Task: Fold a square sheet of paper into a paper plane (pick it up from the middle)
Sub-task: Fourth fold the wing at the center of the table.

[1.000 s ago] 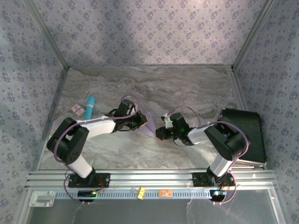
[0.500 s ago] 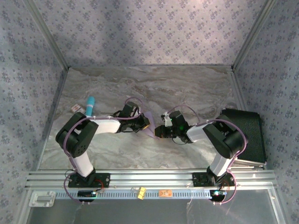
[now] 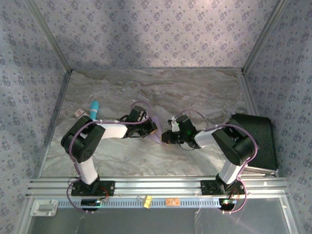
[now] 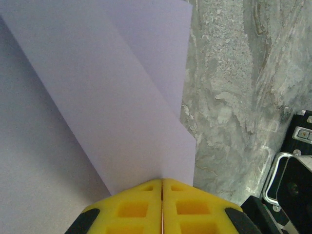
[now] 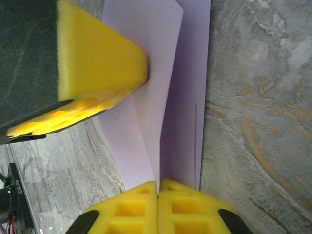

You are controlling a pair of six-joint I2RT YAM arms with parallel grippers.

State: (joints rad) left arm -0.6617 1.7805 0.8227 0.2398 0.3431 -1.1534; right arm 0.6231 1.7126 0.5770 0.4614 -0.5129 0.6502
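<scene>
The square sheet of paper (image 3: 157, 130) is lavender and folded into overlapping layers; it lies between both grippers at the table's middle. My left gripper (image 3: 149, 128) is shut, its yellow pads pressed together on the paper (image 4: 122, 97) where a diagonal fold runs across it. My right gripper (image 3: 168, 138) is shut on the paper's fold, with paper layers (image 5: 146, 122) rising from between its pads. The left gripper's yellow fingers (image 5: 97, 53) press the paper from the far side. I cannot tell whether it has the shape of a paper plane.
A teal cylinder (image 3: 94, 109) and a small card (image 3: 79, 113) lie at the left of the marble table (image 3: 161, 87). A black case (image 3: 256, 141) sits at the right edge. Patterned walls enclose the table on three sides.
My left arm's elbow has swung right and its gripper has edged toward the right gripper, so less paper shows between them. The right arm has barely moved.
</scene>
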